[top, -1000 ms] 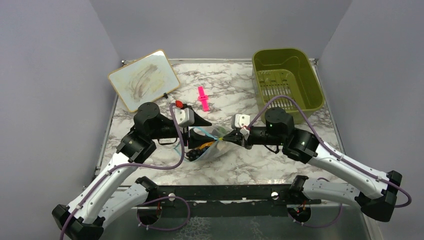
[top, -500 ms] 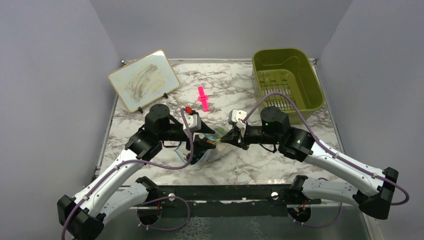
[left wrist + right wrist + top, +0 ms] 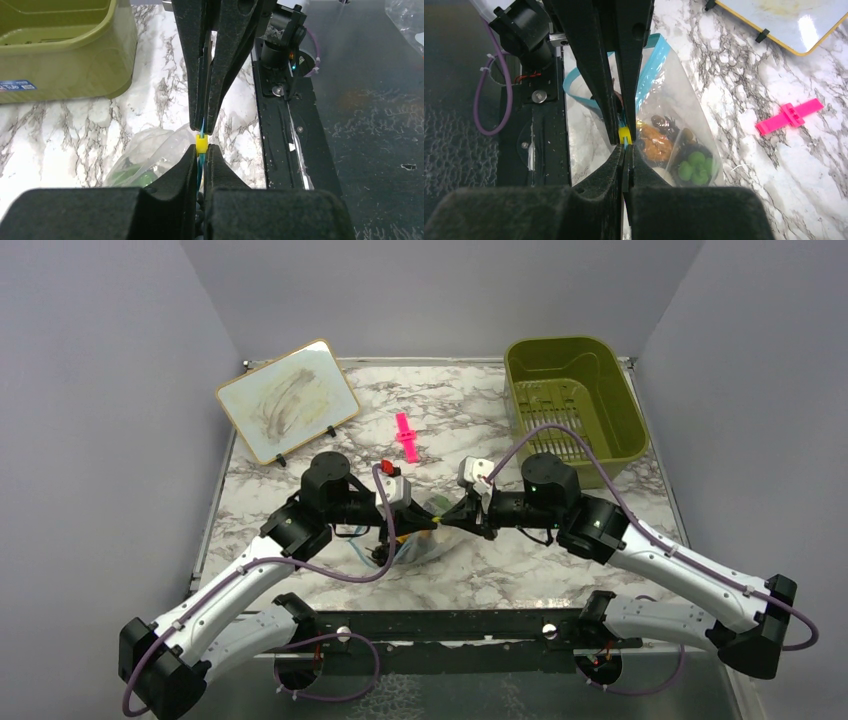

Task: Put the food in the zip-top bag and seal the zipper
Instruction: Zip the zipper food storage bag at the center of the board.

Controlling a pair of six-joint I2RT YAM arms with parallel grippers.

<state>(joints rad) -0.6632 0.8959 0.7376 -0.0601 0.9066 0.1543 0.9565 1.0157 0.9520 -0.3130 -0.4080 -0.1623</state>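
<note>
The zip-top bag (image 3: 674, 110) hangs between my two arms over the near middle of the tabletop (image 3: 520, 570), with the food (image 3: 674, 152) lying inside it. My left end effector (image 3: 201, 152) is pinched together on the zipper (image 3: 652, 70). The right end effector (image 3: 625, 150) is clamped on the same strip, tip to tip with the left, a small yellow slider (image 3: 201, 143) between them. The pink clip (image 3: 405, 437) lies well apart, farther back.
</note>
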